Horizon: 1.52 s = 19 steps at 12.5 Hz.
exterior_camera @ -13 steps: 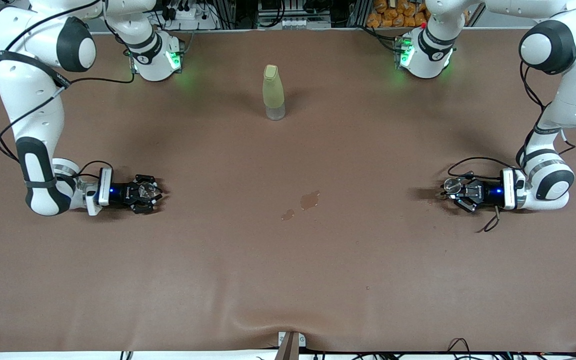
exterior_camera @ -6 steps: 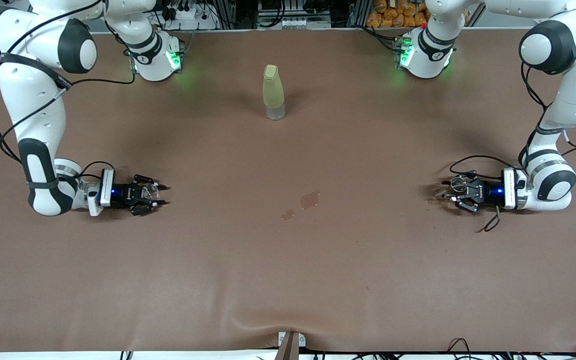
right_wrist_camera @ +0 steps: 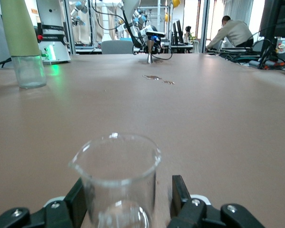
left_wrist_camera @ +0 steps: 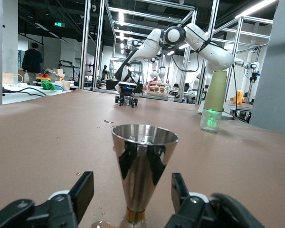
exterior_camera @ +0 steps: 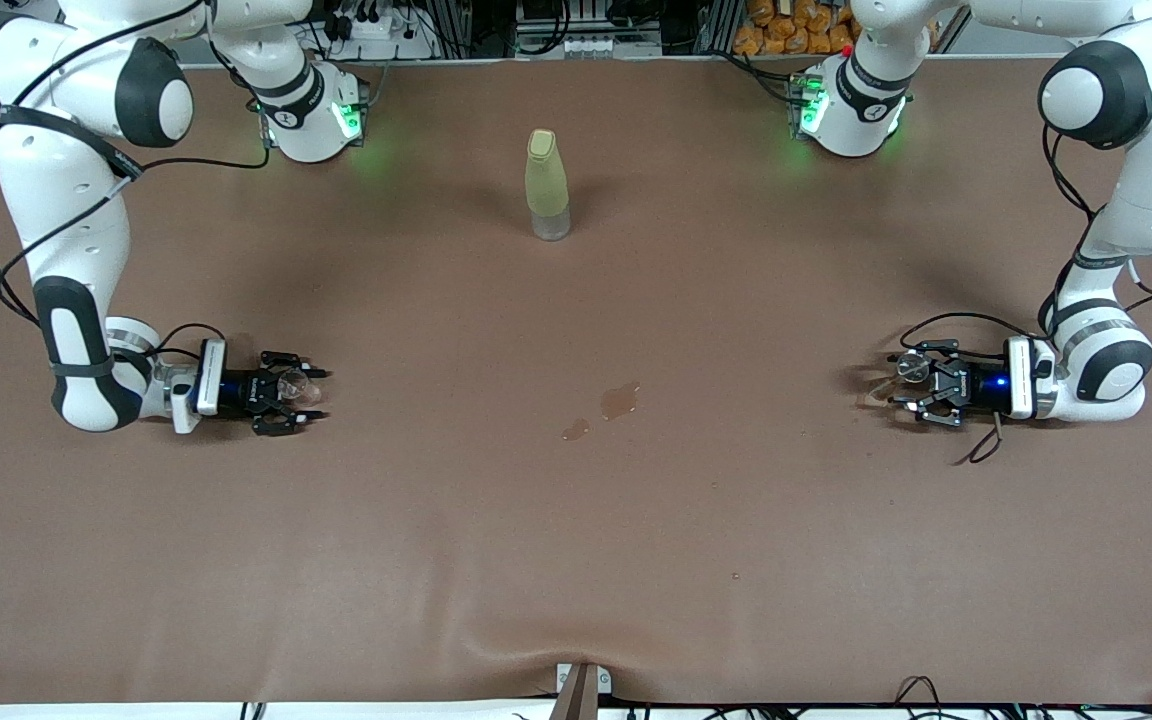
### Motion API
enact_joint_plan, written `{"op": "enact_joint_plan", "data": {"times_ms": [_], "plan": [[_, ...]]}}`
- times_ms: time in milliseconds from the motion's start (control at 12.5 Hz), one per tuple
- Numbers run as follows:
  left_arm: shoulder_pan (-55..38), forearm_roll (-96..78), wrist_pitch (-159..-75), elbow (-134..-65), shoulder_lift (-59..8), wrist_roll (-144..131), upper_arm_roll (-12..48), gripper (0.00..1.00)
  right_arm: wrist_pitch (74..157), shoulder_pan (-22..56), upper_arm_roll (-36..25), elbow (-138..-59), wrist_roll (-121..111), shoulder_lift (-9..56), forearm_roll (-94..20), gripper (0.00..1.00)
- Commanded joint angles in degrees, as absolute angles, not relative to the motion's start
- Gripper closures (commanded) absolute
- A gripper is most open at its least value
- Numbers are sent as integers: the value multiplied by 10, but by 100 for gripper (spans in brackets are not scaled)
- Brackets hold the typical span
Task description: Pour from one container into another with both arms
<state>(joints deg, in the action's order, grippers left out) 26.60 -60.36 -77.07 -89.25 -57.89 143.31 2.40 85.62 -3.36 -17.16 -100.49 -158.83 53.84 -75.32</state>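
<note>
The small clear glass cup (right_wrist_camera: pixel 116 175) stands upright on the brown table at the right arm's end, between the fingers (right_wrist_camera: pixel 179 192) of my right gripper (exterior_camera: pixel 319 394), which is open around it. At the left arm's end the metal jigger (left_wrist_camera: pixel 144 166) stands upright between the fingers (left_wrist_camera: pixel 83 192) of my left gripper (exterior_camera: pixel 893 385). That gripper is open too, with a gap on each side of the jigger's waist. In the front view the cup (exterior_camera: pixel 298 384) and the jigger (exterior_camera: pixel 910 370) each show inside their gripper.
A tall yellow-green bottle (exterior_camera: pixel 547 185) stands mid-table, toward the robots' bases. Two small wet patches (exterior_camera: pixel 619 400) lie on the brown cloth between the grippers. A little liquid (left_wrist_camera: pixel 102 223) sits by the jigger's foot.
Both grippers have opened, letting go of the cup and the jigger, which now stand on the table. Both hands have drawn back slightly toward their own ends.
</note>
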Motion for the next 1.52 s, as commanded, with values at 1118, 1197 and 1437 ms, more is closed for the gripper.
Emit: {"op": "enact_joint_plan", "data": {"times_ms": [1118,1197,1437], "plan": [[226,-231,-781,-768,-368,1016,-45,19,868,16,-331,-977,-1071,306,-403,0],[219,-220,-789,-767,-355,992,-46,13,868,21,-332,-977,-1016,281,-382,0],[211,-173,-810,-767,-300,905,-44,6,868,50,-332,-969,-853,204,-312,0]]}}
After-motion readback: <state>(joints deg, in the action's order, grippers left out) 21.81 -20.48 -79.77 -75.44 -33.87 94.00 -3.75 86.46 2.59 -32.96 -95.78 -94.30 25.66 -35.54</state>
